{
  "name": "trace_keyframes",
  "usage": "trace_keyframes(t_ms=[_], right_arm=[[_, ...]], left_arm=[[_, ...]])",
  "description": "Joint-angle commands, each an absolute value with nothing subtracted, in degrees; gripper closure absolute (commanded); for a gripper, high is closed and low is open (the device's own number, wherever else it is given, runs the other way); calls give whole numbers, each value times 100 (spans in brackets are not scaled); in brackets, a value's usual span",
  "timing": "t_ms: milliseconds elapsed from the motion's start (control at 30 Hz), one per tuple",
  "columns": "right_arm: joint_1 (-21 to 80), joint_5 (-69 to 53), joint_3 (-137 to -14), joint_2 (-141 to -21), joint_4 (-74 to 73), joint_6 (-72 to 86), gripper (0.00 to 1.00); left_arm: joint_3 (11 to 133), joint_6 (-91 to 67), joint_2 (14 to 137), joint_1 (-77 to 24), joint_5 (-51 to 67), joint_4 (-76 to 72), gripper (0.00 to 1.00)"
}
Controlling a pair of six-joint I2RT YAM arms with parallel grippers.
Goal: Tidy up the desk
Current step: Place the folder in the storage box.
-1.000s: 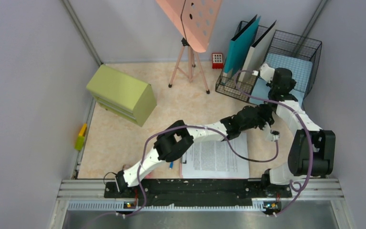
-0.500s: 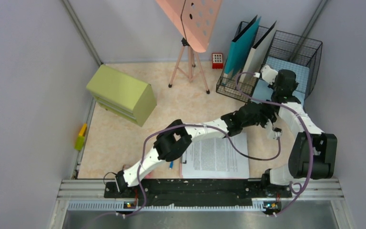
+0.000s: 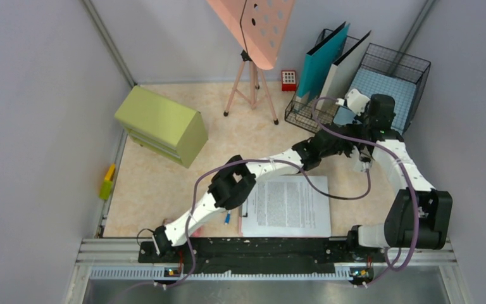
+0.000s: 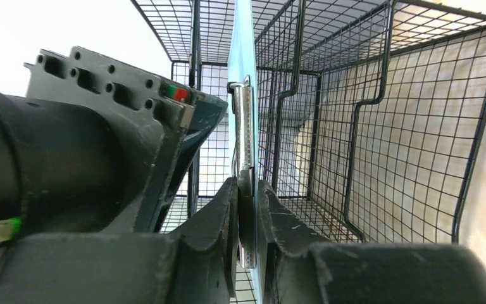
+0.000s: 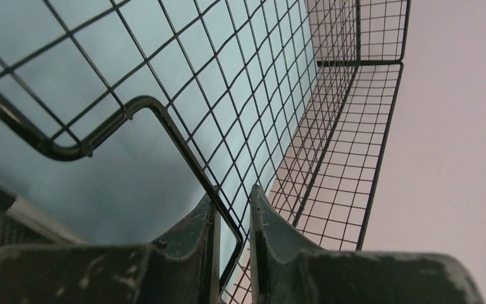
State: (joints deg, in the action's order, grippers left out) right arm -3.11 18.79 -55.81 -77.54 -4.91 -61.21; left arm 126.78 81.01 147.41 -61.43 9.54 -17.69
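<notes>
On the desk [image 3: 164, 183], a black wire rack [image 3: 417, 69] stands at the back right. A pale blue clipboard [image 3: 386, 88] leans in its right compartment. My left gripper [image 3: 348, 134] reaches to the rack's front and is shut on the clipboard's edge. The left wrist view shows this clipboard [image 4: 242, 63] edge-on with its metal clip, pinched between the jaws of the left gripper [image 4: 247, 183]. My right gripper [image 3: 347, 100] is at the rack's front divider. The right wrist view shows the right gripper [image 5: 233, 199] shut on a thick wire of the rack [image 5: 133, 104].
A teal folder [image 3: 319, 60] and a white folder [image 3: 345, 63] stand in the rack's left compartment. Printed sheets [image 3: 288, 206] and a blue pen [image 3: 227, 218] lie near the front. A green cabinet [image 3: 161, 123], pink music stand [image 3: 253, 25], small red item [image 3: 288, 79] and yellow-green object [image 3: 107, 182] are also there.
The left arm has stretched further toward the rack, pushing the clipboard deeper in. The right wrist shifted slightly right, and the rack and folders shifted and tilted a little.
</notes>
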Motion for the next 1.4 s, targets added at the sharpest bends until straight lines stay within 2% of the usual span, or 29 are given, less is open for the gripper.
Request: trace_keyframes(t_ms=[0,533,1133,1233,1367], right_arm=[[-255,1583,-5738,-7406,-990,-5211,100],[-181,1576,-5828,-7339,-1410,-5071,100],[-172,1753,-5924,-7467,-1595,-5027,100],[-171,1784,-5960,-7516,-1611,-5019,100],[-169,1793,-6062,-7582,-1691,-4972,100]], left_arm=[[13059,8451,14901,-5859,765,-2148,100],[13755,8889,15508,-5742,1083,-2080,98],[13899,8821,15634,-5719,1093,-2208,56],[13426,8750,15368,-5743,989,-2586,49],[12256,8618,14664,-5838,922,-3056,31]])
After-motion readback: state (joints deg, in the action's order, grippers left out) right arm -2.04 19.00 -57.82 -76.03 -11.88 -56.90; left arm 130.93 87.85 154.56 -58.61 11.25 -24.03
